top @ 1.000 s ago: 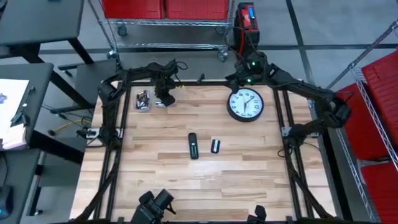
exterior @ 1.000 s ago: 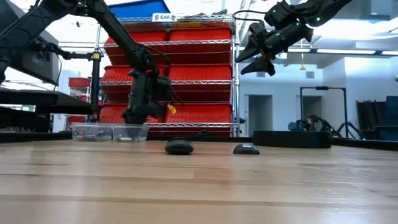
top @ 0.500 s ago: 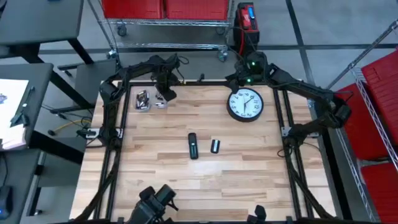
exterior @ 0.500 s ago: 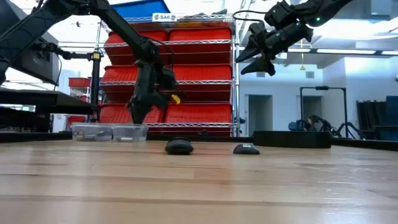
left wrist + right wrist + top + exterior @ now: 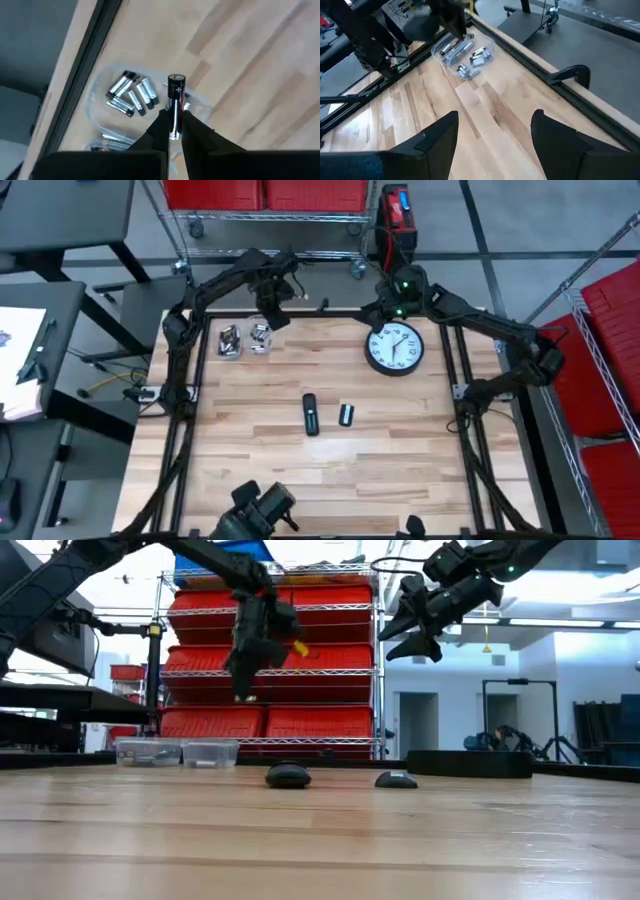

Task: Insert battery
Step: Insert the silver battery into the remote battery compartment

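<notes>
A: Left wrist view had the battery point(image 5: 175, 102) pinched between the left gripper point(image 5: 173, 131)'s two fingers point(image 5: 156, 131), clamped on its lower end. Most of the cell stuck out past the tips.

B: Which way was it pointing?

A: Long axis ran straight on from the fingers, "+" end away from them. Under it lay the clear trays point(image 5: 106, 116) w/ more loose batteries point(image 5: 131, 94), on the tabletop point(image 5: 250, 75) near its edge.

B: High view say the same?

A: Only roughly. It put the left gripper point(image 5: 271, 308) over the far left corner, above the trays point(image 5: 244, 339), but the battery itself was too small to make out there. It did show the remote point(image 5: 311, 414) and its cover point(image 5: 346, 415) lying side by side mid-tabletop, apart, and the clock point(image 5: 395, 347) flat at far right.

B: And low view?

A: Low view showed height, which the others didn't: left gripper point(image 5: 247, 678) hung well above the trays point(image 5: 177, 751), pointing down, so the battery stood roughly upright. A pale tip showed at the bottom of the fingers; couldn't tell more. Remote point(image 5: 288, 775) and cover point(image 5: 396, 779) were dark lumps on the wood.

B: Right arm?

A: Right gripper point(image 5: 412, 628) waited high up over the clock area, fingers point(image 5: 432, 137) spread wide, holding nothing. Its own wrist view looked across at the trays point(image 5: 462, 54) and the left arm.
</notes>
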Available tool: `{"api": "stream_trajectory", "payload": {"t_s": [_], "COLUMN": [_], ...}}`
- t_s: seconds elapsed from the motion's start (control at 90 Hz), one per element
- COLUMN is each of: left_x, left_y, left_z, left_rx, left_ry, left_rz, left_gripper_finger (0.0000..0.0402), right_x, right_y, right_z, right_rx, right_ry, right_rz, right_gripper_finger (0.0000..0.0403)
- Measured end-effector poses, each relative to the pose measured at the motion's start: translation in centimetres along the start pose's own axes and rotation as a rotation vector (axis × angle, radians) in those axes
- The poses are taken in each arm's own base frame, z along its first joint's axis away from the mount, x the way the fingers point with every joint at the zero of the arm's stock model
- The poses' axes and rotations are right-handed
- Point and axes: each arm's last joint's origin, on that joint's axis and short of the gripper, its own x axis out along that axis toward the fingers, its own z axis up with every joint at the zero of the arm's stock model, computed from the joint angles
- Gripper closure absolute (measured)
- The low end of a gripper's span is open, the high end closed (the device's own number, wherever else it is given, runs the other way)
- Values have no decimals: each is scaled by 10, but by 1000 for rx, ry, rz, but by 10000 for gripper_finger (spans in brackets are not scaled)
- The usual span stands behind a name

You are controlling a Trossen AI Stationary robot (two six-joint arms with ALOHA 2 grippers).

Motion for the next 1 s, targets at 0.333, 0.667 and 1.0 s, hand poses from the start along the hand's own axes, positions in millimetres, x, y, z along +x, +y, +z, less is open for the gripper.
{"api": "stream_trajectory", "payload": {"t_s": [0.333,0.667,1.0], "left_x": [-68,-114,-161], "left_y": [-77,-163,-196], "left_z": [-10,-43,-90], "left_rx": [-28,-127,-164], "left_ry": [-97,-171,-259], "left_rz": [-31,-76,-141], "left_gripper_finger": [395,395,395], "right_x": [13,40,94], "right_y": [20,52,101], "right_z": [-40,-102,-123], "right_rx": [-128,-274,-582], "right_ry": [216,264,248], "right_rz": [71,219,358], "right_gripper_finger": [176,176,176]}}
